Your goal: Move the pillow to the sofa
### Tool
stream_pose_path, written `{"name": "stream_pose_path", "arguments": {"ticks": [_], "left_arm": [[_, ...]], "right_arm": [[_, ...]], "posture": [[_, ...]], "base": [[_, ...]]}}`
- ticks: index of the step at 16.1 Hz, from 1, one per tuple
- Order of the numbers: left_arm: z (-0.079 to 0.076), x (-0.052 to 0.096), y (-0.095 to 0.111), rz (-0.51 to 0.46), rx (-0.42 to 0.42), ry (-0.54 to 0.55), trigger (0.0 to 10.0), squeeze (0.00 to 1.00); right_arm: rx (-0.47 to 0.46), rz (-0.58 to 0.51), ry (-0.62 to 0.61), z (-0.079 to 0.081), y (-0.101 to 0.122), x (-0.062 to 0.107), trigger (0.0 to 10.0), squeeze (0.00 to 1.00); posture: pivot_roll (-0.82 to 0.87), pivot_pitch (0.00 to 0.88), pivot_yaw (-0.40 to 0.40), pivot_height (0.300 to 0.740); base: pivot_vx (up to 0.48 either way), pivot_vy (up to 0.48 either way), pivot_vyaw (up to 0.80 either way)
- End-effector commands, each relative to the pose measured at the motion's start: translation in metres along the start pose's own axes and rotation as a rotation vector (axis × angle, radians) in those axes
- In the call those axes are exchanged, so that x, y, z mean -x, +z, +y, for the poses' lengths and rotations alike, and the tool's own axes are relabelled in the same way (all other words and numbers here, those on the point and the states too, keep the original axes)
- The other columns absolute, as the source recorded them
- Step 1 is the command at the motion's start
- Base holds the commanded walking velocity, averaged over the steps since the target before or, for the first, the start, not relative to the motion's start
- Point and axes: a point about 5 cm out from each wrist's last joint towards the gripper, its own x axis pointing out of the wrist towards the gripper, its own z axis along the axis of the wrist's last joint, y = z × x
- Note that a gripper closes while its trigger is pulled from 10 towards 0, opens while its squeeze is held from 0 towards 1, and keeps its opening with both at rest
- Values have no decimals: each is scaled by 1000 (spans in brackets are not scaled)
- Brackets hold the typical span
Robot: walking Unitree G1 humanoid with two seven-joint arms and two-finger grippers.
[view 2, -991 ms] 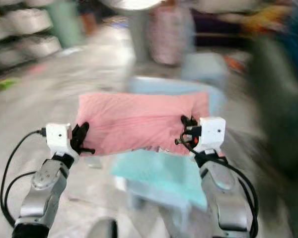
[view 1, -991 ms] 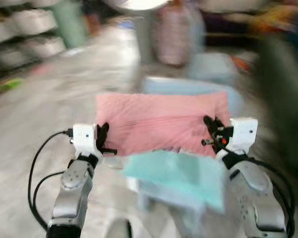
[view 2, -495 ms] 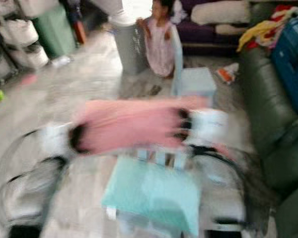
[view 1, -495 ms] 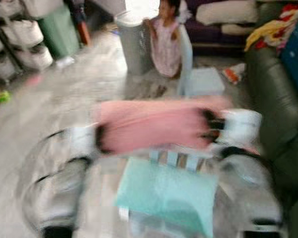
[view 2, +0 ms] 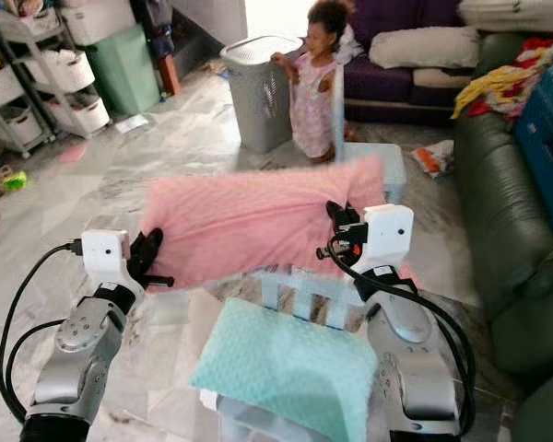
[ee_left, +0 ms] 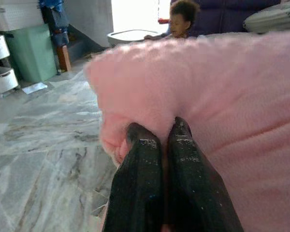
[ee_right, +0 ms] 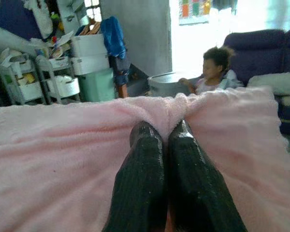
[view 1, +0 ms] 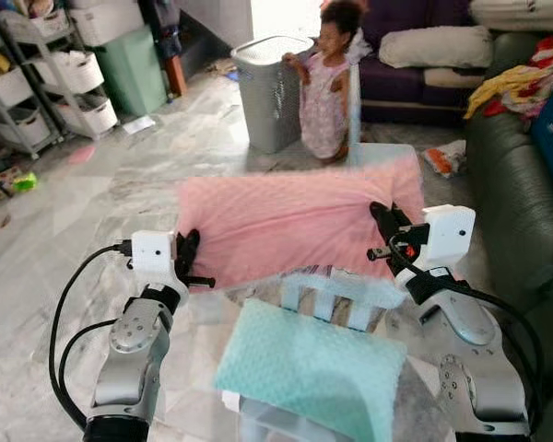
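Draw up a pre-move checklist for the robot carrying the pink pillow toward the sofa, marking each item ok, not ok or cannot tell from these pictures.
1. Left gripper shut on the pink pillow: ok, fabric pinched at the pillow's left edge.
2. Right gripper shut on the pillow: ok, fingers closed on its right edge.
3. Pillow lifted off the small chair: ok, held level between both arms.
4. Path ahead free: not ok, a person stands by the laundry basket straight in front.
5. Dark sofa within reach: cannot tell, it lies to the right.
6. Teal cushion clear of the arms: ok.
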Motion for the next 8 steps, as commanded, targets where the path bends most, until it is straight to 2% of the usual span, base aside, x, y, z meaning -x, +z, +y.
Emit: {"name": "stream_pose_path", "arguments": {"ticks": [1,2,4,8], "left_arm": [[4,0,0,19,-27,45,10000,0],[3,-1,-1,40,-31,35,10000,0],[0,0,1,22,-8,-11,10000,0],[2,2,-1,40,17,22,10000,0]], "right_arm": [[7,-31,-26,-6,8,2,10000,0],[3,-17,-21,-5,7,1,10000,0],[2,-3,-21,-3,5,2,10000,0],[-11,15,-21,-4,3,4,10000,0]], "posture": [[-182,0,69,740],[-182,0,69,740],[-184,0,65,740],[-187,0,59,740]], "base": [[0,0,0],[0,0,0],[0,0,0],[0,0,0]]}}
